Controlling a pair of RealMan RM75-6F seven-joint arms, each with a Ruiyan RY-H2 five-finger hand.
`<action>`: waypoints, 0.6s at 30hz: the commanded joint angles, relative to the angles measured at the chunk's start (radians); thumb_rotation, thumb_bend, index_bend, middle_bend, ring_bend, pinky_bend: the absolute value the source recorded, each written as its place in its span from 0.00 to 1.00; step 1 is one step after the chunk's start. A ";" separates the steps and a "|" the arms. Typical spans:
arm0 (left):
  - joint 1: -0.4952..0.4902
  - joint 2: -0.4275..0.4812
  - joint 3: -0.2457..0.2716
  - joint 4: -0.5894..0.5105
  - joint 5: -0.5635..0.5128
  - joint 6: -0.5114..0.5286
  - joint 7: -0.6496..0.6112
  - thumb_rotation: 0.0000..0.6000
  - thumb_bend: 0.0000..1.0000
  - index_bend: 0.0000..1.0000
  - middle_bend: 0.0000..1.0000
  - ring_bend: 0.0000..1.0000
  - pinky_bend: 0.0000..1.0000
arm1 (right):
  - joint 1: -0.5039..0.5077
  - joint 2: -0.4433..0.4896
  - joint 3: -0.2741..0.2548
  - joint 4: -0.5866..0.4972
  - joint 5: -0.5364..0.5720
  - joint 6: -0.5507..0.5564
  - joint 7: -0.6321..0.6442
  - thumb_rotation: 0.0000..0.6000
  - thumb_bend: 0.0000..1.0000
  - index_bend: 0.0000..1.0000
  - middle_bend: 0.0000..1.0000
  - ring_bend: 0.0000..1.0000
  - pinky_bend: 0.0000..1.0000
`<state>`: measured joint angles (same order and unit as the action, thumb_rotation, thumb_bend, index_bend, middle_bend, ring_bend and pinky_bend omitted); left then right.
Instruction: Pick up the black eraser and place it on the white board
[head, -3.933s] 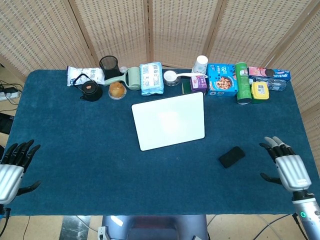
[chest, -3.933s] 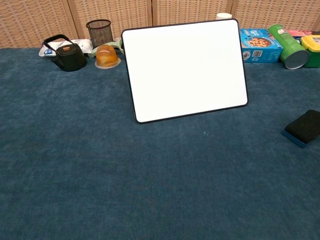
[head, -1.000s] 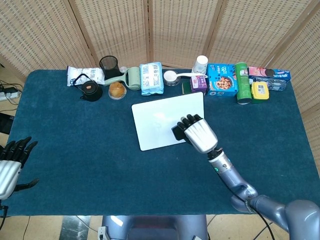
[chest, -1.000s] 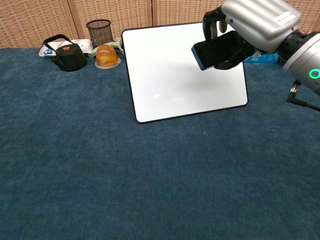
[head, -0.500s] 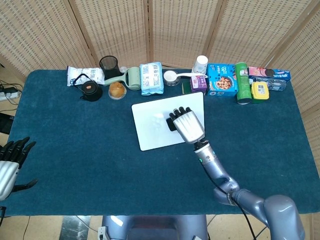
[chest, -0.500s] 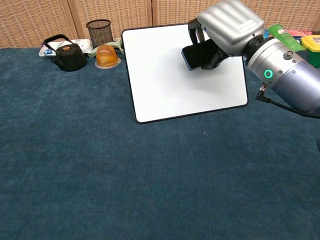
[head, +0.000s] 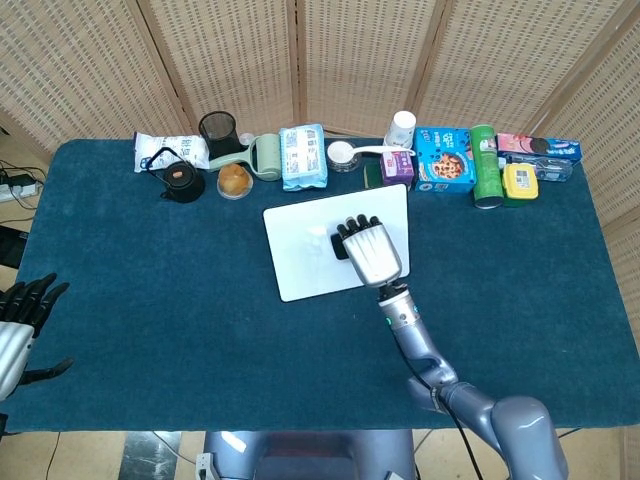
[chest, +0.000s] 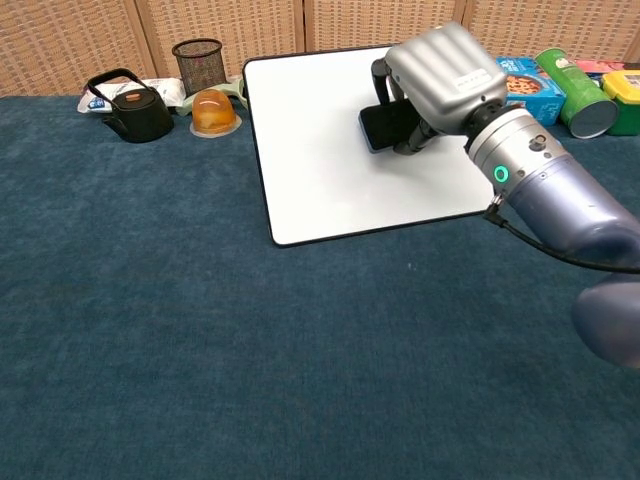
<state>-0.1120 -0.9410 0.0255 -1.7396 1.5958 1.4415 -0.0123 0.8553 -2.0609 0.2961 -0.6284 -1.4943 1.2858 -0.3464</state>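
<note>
The white board (head: 310, 250) (chest: 320, 150) lies flat in the middle of the blue table. My right hand (head: 367, 248) (chest: 440, 82) hovers over the board's right half and grips the black eraser (chest: 385, 125) (head: 341, 247), whose dark end pokes out left of the fingers. Whether the eraser touches the board I cannot tell. My left hand (head: 18, 325) stays at the table's near left edge with fingers spread and nothing in it; the chest view does not show it.
Along the far edge stand a black teapot (head: 178, 178), a mesh cup (head: 217, 127), an orange jelly cup (head: 234, 180), a wipes pack (head: 303, 156), a blue cookie box (head: 444, 160), a green can (head: 486, 165) and a yellow box (head: 520, 181).
The right hand picked the eraser off the table at the right and carried it left over the white board; in the last half second it shifted slightly further left. The left hand barely moved.
</note>
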 joint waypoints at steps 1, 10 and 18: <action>0.000 0.001 -0.001 0.001 -0.001 0.002 -0.003 1.00 0.15 0.00 0.00 0.00 0.00 | 0.001 -0.011 0.006 -0.002 0.031 -0.024 0.006 1.00 0.09 0.21 0.25 0.25 0.43; 0.002 0.003 0.001 0.004 0.006 0.006 -0.006 1.00 0.16 0.00 0.00 0.00 0.00 | -0.001 -0.014 -0.002 0.003 0.028 0.029 0.017 1.00 0.00 0.10 0.21 0.22 0.38; 0.002 0.002 0.002 0.004 0.009 0.007 -0.001 1.00 0.16 0.00 0.00 0.00 0.00 | -0.009 -0.007 -0.009 -0.017 0.023 0.071 0.023 1.00 0.00 0.09 0.20 0.21 0.35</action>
<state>-0.1096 -0.9387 0.0276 -1.7358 1.6047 1.4482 -0.0133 0.8465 -2.0680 0.2872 -0.6452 -1.4717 1.3564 -0.3224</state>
